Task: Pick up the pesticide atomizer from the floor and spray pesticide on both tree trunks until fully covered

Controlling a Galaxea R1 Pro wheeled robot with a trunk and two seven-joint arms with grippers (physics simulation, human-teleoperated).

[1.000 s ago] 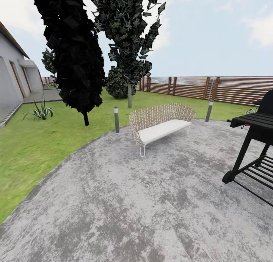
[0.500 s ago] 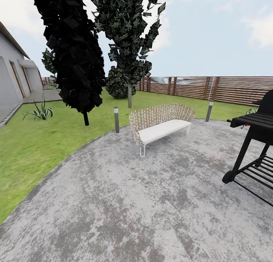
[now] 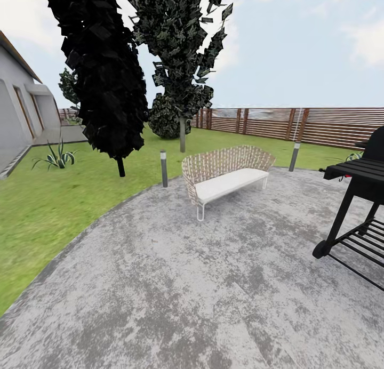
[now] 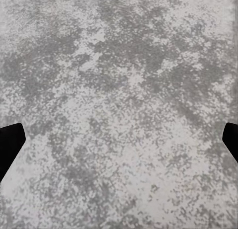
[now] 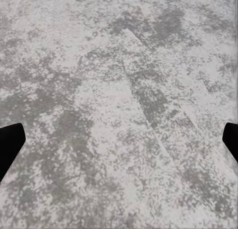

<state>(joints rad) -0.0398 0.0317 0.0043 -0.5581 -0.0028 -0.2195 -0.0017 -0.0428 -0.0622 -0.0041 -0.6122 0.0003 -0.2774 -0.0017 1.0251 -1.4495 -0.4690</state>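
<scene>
Standing on the grey paving [image 3: 202, 283], facing the trees [image 3: 106, 75] on the lawn [image 3: 48, 209], presumably scouting; no atomizer visible. Left claw [image 4: 119, 139] and right claw [image 5: 119, 139] spread wide, empty, aimed down at paving.

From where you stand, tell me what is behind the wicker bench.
Behind the wicker bench lies green lawn, two grey lamp posts, a pale tree trunk beside a round bush, and the slatted wooden fence. The bench's back hides the ground directly behind it.
</scene>
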